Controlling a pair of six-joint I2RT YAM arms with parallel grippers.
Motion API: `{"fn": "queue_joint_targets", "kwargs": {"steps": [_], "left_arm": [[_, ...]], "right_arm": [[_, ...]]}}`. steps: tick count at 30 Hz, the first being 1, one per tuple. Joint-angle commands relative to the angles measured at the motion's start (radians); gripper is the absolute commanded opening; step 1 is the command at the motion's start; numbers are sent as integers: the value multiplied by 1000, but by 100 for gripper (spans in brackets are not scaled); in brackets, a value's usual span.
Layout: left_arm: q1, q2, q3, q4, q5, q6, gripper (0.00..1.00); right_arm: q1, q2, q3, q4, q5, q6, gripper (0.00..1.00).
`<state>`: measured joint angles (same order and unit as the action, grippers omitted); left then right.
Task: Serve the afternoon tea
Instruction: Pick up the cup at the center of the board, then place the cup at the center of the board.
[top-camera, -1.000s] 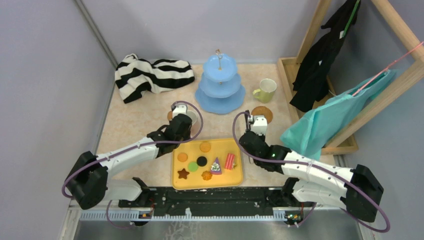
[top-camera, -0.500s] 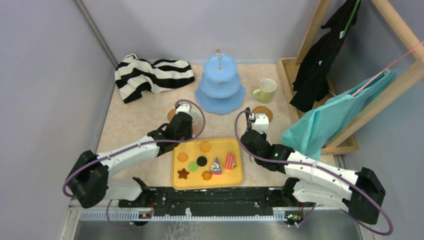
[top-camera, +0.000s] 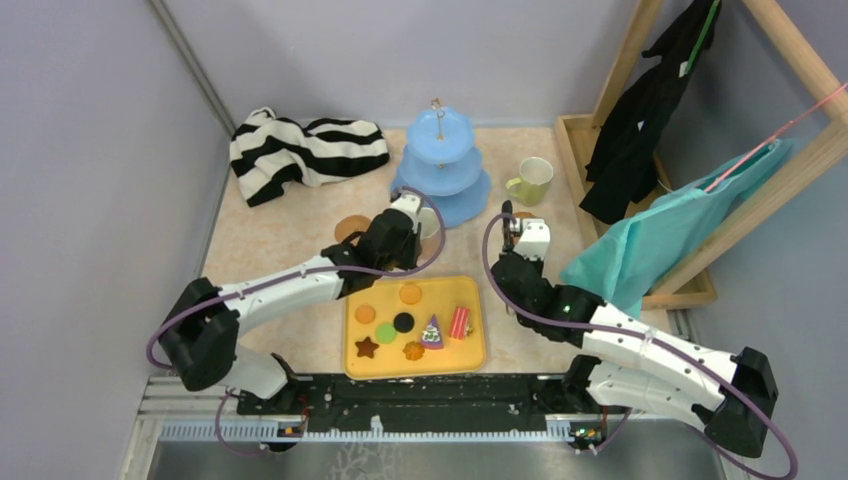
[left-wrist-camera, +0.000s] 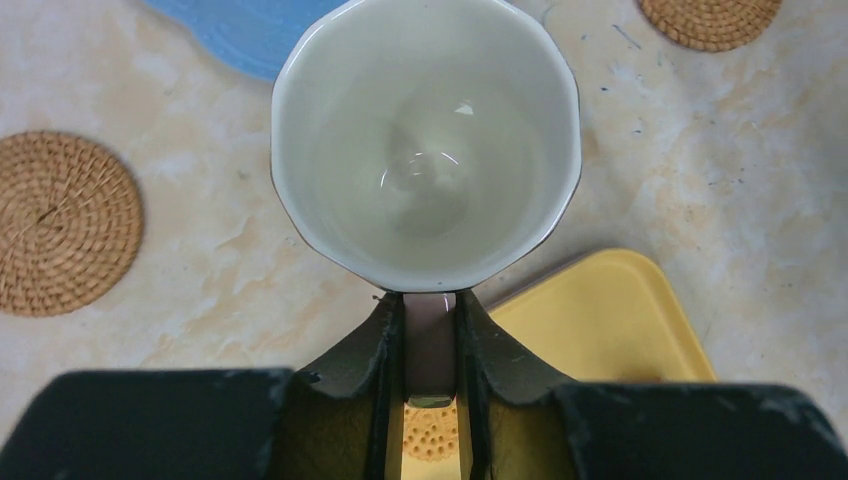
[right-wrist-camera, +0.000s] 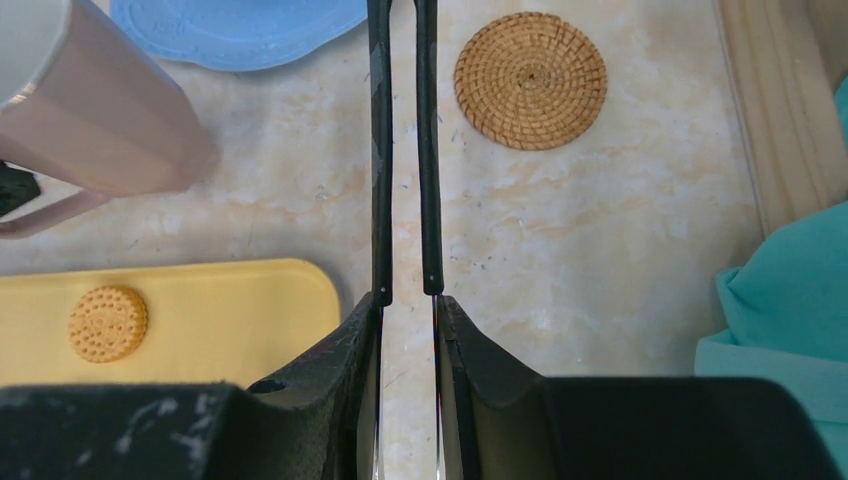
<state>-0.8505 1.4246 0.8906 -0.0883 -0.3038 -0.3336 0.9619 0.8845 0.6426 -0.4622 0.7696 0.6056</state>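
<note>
Fingers of the left gripper (left-wrist-camera: 430, 345) are clamped on the pink handle of the pink-handled cup (left-wrist-camera: 425, 140), mouth up and empty (its white inside shines). In the overhead view the cup sits just beyond the far edge of the yellow tray (top-camera: 440, 296), close by the bottom tier of the light-blue stand (top-camera: 440, 170). One cork coaster (top-camera: 352, 226) lies bare to the cup's left, apart from it. The right gripper (right-wrist-camera: 402, 60) has its fingers nearly together, a pair of black-tipped tongs between them, and points at the table just left of the second coaster (right-wrist-camera: 530, 80). The yellow-green cup (top-camera: 531, 180) stands further back. Toy cookies and cake slices (top-camera: 404, 322) lie on the tray.
</note>
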Motion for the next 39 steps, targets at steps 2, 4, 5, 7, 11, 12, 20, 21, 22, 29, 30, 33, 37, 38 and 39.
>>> {"fn": "queue_joint_targets", "kwargs": {"steps": [2,4,5,7,11,12,20,21,22,29,30,33,37,38,39], "left_arm": [[-47,70,137,125,19,71,4],[-61,111,181,131,26,82,4],[-67,132,204,133,30,88,4],[-79,173,246,138,33,99,4],[-102,262,331,150,49,111,4],[-107,282,348,151,51,112,4],[-124,392,440,153,70,126,4],[-125,400,444,155,71,127,4],[-125,408,448,157,72,128,4],[-130,477,484,188,77,155,4],[-131,488,492,188,77,160,4],[-133,514,514,188,75,168,5],[-134,529,519,192,67,170,9],[-136,531,518,193,63,168,10],[-136,531,517,194,56,167,12]], "right_arm": [[13,-37,97,-27,84,-31,23],[12,-42,112,-47,99,-34,23],[13,-48,117,-55,109,-37,23],[11,-63,124,-69,123,-42,23],[5,-94,142,-101,145,-48,23],[4,-100,146,-109,149,-49,23],[-24,-132,163,-137,157,-68,24],[-29,-136,164,-138,156,-72,24],[-32,-139,163,-138,155,-74,24],[-60,-151,161,-134,137,-90,24],[-63,-151,161,-133,133,-91,24],[-74,-153,160,-132,124,-99,24],[-83,-157,161,-130,120,-107,24],[-83,-157,161,-131,118,-109,24],[-84,-160,161,-131,117,-110,24]]}}
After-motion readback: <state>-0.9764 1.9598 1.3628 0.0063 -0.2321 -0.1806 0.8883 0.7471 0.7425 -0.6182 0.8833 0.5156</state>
